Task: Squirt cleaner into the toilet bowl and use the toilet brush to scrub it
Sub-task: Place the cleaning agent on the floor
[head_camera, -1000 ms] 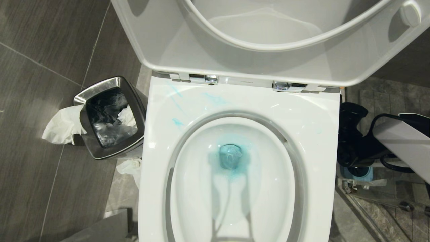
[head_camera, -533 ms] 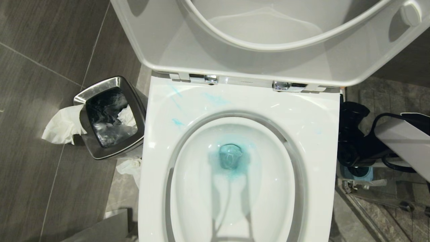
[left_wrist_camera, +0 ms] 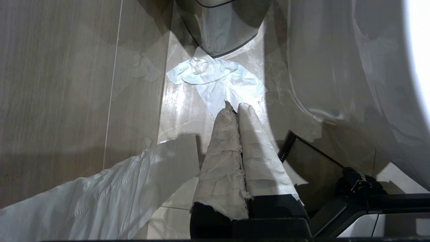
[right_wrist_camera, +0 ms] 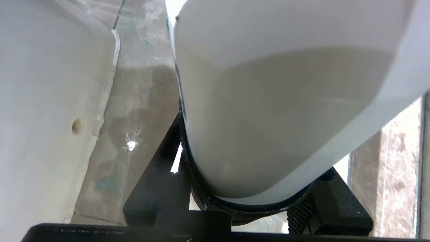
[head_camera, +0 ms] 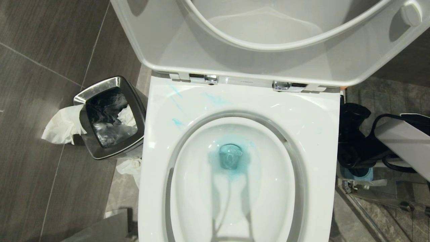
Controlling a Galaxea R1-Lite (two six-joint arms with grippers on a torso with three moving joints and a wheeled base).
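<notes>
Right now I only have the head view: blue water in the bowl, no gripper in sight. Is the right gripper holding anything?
Observer: Yes. The right wrist view shows the right gripper closed around a white rounded container. No label shows, so I can't confirm it is the cleaner bottle.
Operator: And the left gripper?
Observer: The left gripper is shut with nothing in it, pointing down at the floor beside the toilet base.
Operator: Anything under it?
Observer: A crumpled tissue lies on the tile just past its fingertips, next to the foot of the bin.
</notes>
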